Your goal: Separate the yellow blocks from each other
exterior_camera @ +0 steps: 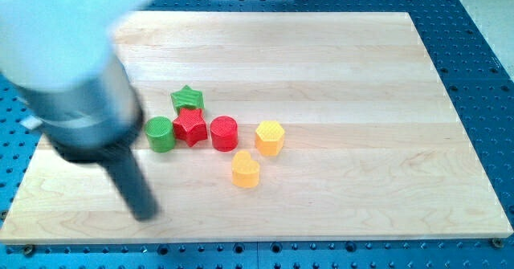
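Observation:
Two yellow blocks lie near the board's middle. A yellow hexagon block [270, 137] stands to the right of a red cylinder [224, 132]. A yellow heart-shaped block [246, 170] lies just below and to the left of the hexagon, with a small gap between them. My tip [145, 213] rests on the board at the lower left, well to the left of the yellow heart block and below the green cylinder [161, 134]. The rod and arm above it are blurred.
A red star block [190, 126] sits between the green cylinder and the red cylinder. A green star block [187, 99] lies just above the red star. The wooden board [361, 100] lies on a blue perforated table.

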`<state>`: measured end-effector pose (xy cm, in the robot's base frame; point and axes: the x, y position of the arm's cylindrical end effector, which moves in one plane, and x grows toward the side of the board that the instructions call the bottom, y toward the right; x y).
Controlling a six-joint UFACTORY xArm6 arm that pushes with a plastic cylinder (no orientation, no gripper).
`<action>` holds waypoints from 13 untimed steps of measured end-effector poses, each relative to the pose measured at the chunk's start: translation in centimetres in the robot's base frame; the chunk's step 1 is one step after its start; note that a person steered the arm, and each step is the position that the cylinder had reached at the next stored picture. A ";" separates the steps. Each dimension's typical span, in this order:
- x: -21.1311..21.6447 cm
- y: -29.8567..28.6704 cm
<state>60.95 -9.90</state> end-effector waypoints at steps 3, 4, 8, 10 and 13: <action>-9.5 11.2; -13.0 14.0; -23.2 16.2; -26.5 23.4; -28.3 -5.2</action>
<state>32.61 -15.13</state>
